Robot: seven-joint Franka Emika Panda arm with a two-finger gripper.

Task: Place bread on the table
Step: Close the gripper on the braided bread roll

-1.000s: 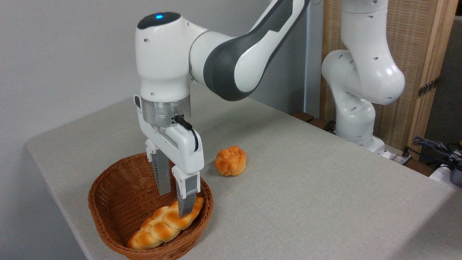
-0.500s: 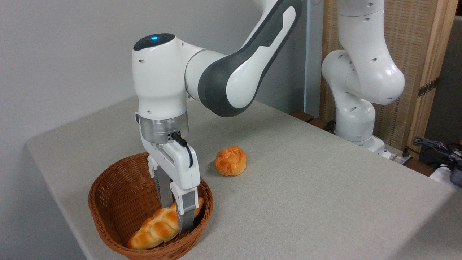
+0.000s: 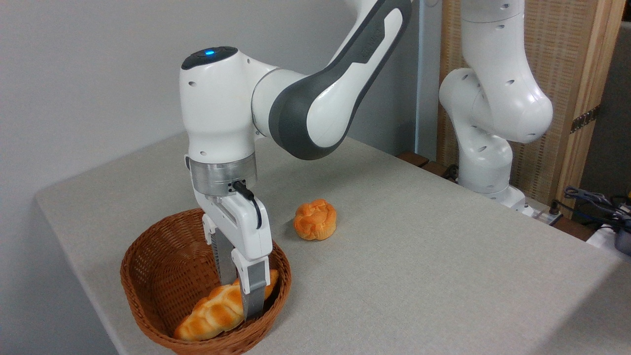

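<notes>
Grey table (image 3: pixel 419 276): pincer (image 3: pixel 239 298) straddles bread (image 3: pixel 222 308) in basket (image 3: pixel 148 276), seemingly unclenched; bun (image 3: pixel 315 219) well apart.

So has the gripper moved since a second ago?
Yes. The gripper has dropped lower into the wicker basket, its fingers now straddling the braided bread.

Your white and grey arm (image 3: pixel 315 98) reaches in from its base at the far right, bends at a raised elbow and turns its wrist (image 3: pixel 219 143) straight down at the near left. A blue light glows on top of the wrist. The jaws (image 3: pixel 238 296) point vertically downward, the two grey fingers (image 3: pixel 252 291) parted, one nearer and one farther.
</notes>
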